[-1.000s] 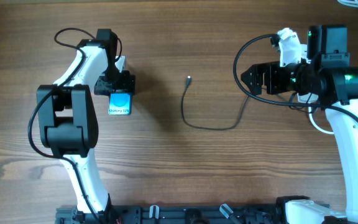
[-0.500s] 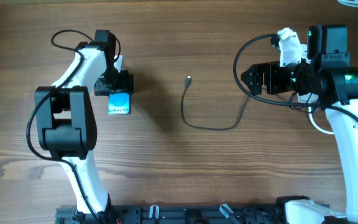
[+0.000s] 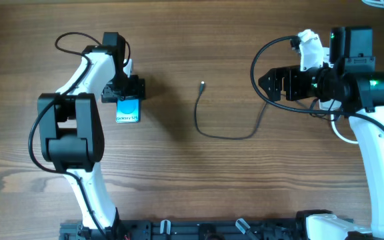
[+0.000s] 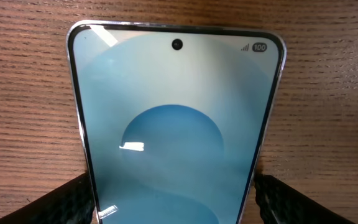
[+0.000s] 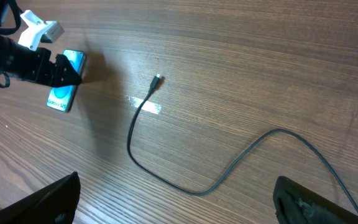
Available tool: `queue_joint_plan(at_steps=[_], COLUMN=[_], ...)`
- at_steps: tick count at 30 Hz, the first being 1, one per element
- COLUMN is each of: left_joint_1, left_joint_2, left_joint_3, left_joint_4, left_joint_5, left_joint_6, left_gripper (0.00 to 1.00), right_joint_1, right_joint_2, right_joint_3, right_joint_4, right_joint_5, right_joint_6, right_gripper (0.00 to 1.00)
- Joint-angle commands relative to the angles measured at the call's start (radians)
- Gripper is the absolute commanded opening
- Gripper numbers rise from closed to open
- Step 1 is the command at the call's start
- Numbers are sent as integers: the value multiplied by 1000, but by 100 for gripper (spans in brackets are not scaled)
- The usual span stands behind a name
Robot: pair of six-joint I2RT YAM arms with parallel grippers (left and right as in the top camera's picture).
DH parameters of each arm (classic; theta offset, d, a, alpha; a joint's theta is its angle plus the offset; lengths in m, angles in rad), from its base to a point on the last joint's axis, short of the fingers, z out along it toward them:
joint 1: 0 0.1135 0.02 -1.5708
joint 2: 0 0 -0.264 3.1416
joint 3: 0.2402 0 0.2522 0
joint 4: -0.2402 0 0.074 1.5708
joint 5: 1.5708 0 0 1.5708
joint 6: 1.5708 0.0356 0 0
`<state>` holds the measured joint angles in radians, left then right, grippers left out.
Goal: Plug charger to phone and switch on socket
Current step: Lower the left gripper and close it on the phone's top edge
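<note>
Phone (image 3: 129, 111) lies flat on the wood surface (image 3: 179, 193), left of centre. Its screen is lit teal-blue with a pale oval, and the overhead shows a white band reading "Galaxy S25" at its near end. The left wrist view gives you the punch-hole camera and a "100" badge at the top of the glass. Your left claw (image 3: 128, 91) sits over the phone's far end, its two black fingers (image 4: 67, 202) beside the long edges, but it has not yet closed on the phone. The charger (image 3: 225, 138) is a thin black cable near mid-surface. Its small metal-tipped plug (image 3: 203, 85) points away from you, well apart from the phone and to its right. From the plug the cable runs toward you, bends right in a shallow loop, then climbs under your right claw (image 3: 264, 83), where you lose sight of it. That claw hangs above the surface with its fingers wide apart and grips nothing; the right wrist view shows the cable passing between and beyond them. The right arm's own black cable loop (image 3: 253, 63) arcs just beside the claw. Bare wood lies between phone and plug. A black rail (image 3: 212, 230) runs along the near edge.
</note>
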<state>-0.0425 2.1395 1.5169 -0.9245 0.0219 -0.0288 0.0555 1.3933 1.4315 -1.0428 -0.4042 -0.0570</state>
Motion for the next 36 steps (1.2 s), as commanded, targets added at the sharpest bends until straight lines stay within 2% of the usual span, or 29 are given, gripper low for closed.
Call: queue_joint_plan(at_steps=[1,9,18,36], left_joint_1=[-1,-1,-1,-1], left_joint_2=[66,66,65,63], left_joint_3=[-61,-60,-58,171], left_joint_4=[17,34,34,-173], left_joint_5=[36,39,63,101], left_joint_6=[-6,-6,-7,-32], left_gripper=[85,82,69,68], right_joint_1=[0,0,0,0], right_joint_2=[9,10,10,10], right_joint_3=[19,19,19,19], right_joint_4=[7,10,11,22], right_joint_5=[-23,-23,-23,-23], right_joint_6=[8,8,8,8], right_gripper=[100,100,100,100])
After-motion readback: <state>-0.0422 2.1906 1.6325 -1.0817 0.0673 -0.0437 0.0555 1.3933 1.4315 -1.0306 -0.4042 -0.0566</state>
